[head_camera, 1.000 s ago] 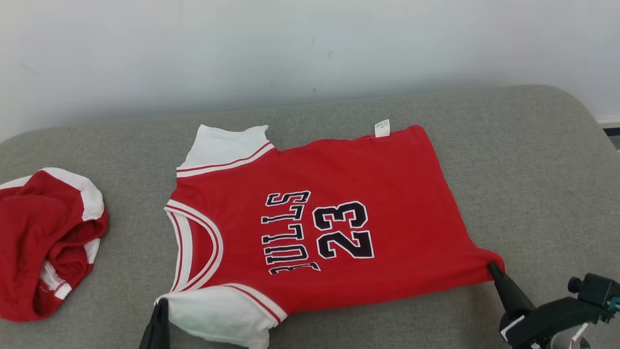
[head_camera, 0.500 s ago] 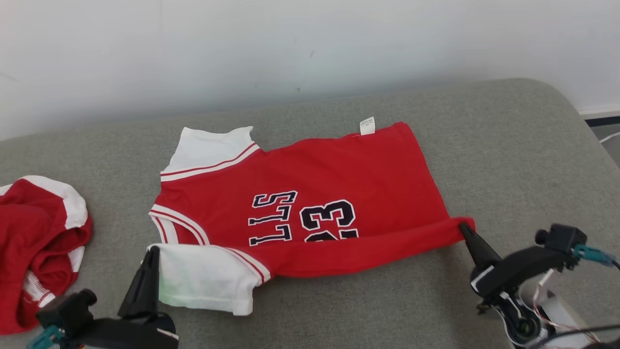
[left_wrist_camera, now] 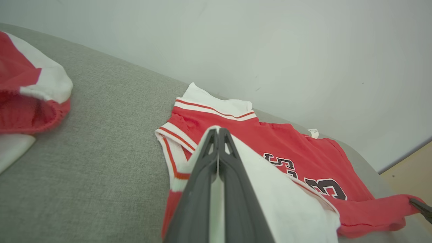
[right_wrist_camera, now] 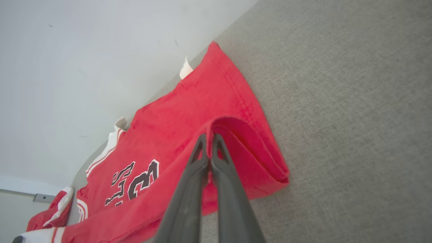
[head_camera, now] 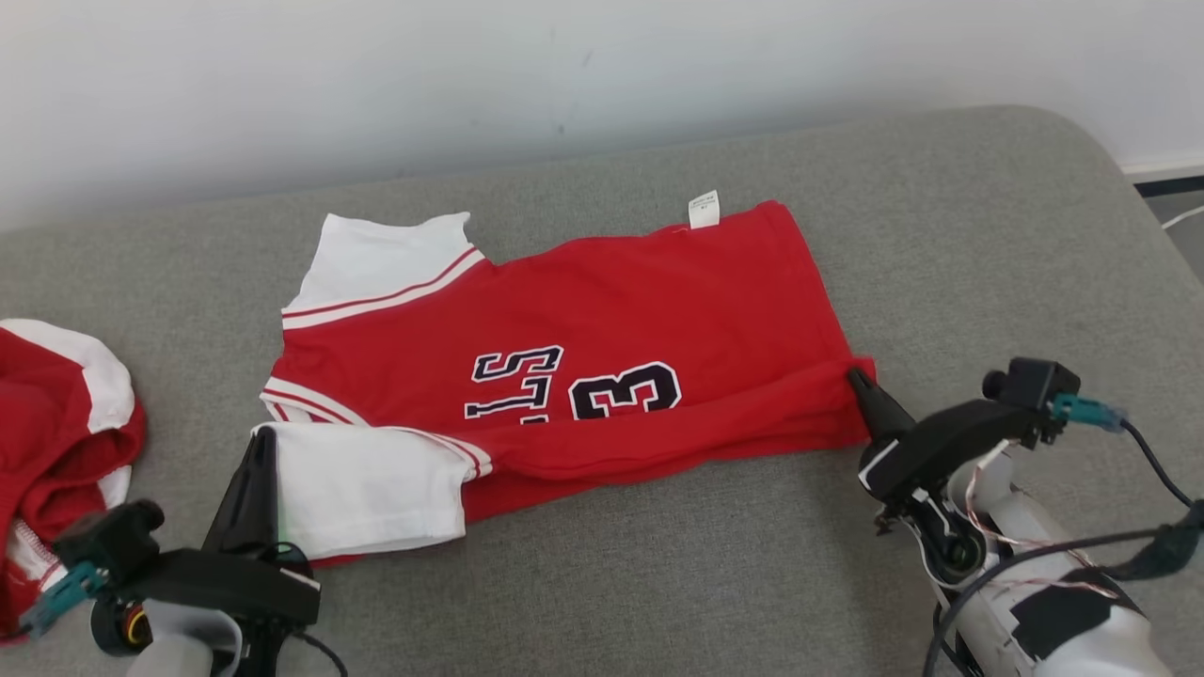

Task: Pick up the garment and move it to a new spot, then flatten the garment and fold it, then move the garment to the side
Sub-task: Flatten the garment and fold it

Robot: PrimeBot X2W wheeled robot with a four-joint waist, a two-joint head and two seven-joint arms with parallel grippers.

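The garment is a red jersey with white sleeves and dark lettering, lying across the grey cushion. Its near long edge is lifted and rolled over toward the wall. My left gripper is shut on the near white sleeve, seen from the wrist as fingers pinching white cloth. My right gripper is shut on the jersey's near hem corner, where the red fabric curls over the fingertips. A white label sticks out at the far hem.
A second red and white garment lies crumpled at the cushion's left end. A pale wall runs close behind the cushion. Bare grey cushion lies to the right and in front of the jersey.
Both grippers have carried the near edge of the jersey toward the wall, folding it over so it covers the lower part of the lettering. The head camera has also shifted.
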